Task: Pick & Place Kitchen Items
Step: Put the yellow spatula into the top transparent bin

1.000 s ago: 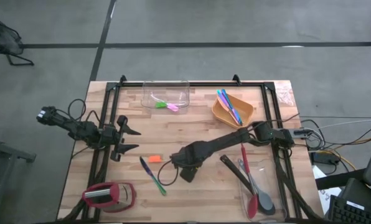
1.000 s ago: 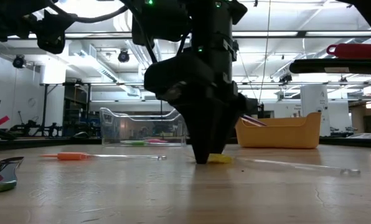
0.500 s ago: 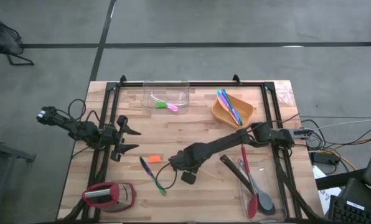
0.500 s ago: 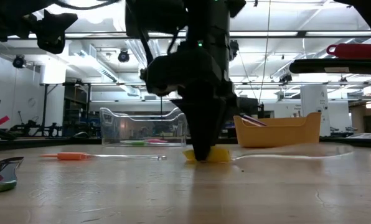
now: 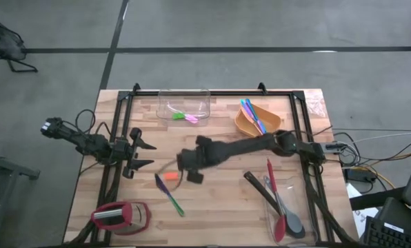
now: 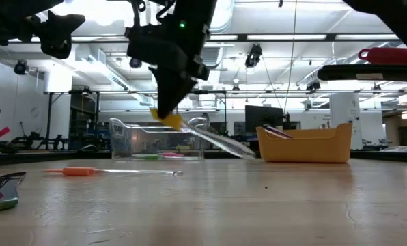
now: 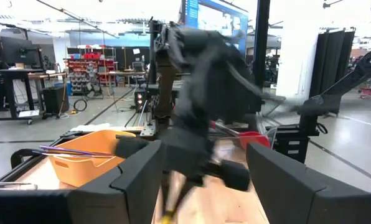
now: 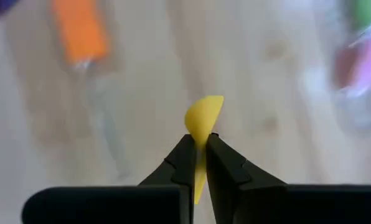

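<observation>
Two dark fingers of the right gripper (image 8: 198,155) pinched a small yellow plastic piece (image 8: 203,118) with a clear stem, lifted above the wooden table (image 5: 212,200). Its arm stretched across mid-table; the left gripper (image 5: 138,157) waited, fingers spread, at the left edge.

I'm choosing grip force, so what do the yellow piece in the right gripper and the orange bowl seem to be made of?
The yellow piece, pinched in the right gripper, looks like thin matte plastic: uniform neon colour, clean curved edge. Its clear handle suggests plastic too. The orange bowl looks like moulded matte plastic or silicone: even colour, no glare. Neither can be confirmed by sight.

Overhead down on table (image 5: 212,200), low level view, two wrist views
</observation>
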Action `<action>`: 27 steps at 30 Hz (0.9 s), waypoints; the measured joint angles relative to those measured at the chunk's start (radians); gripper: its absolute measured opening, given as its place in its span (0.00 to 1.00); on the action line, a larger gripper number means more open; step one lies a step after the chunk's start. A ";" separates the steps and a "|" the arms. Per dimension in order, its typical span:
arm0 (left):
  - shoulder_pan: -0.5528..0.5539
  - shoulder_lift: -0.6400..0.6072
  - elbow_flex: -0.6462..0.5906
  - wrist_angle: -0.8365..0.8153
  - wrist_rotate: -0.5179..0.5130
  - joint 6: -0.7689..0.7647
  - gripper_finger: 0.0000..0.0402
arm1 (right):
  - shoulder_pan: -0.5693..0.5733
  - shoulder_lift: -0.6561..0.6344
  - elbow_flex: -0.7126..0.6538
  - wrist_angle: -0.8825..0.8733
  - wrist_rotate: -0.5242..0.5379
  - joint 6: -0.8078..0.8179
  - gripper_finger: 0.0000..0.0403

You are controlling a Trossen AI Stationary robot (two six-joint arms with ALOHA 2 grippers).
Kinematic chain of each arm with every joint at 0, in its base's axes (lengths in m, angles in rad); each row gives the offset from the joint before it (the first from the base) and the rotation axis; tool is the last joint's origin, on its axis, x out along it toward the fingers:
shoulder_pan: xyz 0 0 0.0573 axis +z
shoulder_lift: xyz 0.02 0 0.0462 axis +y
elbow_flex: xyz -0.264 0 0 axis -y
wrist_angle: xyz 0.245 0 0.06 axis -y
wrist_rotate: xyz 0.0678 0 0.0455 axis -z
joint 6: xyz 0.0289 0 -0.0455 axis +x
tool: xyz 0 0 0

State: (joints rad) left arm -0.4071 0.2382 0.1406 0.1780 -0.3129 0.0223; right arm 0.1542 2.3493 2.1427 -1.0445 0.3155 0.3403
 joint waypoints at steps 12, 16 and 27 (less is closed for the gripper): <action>0.000 0.000 0.000 0.000 0.000 0.000 0.59 | -0.203 -0.005 0.181 0.066 0.112 -0.447 0.05; 0.000 0.000 0.000 0.000 0.000 0.000 0.59 | -0.259 -0.005 0.205 0.167 0.113 -0.647 0.05; 0.000 0.000 0.000 0.000 0.000 0.000 0.59 | -0.356 -0.005 0.208 0.378 0.110 -0.747 0.06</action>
State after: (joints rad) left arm -0.4068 0.2382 0.1406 0.1780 -0.3126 0.0223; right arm -0.2018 2.3440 2.3508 -0.6661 0.4255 -0.4072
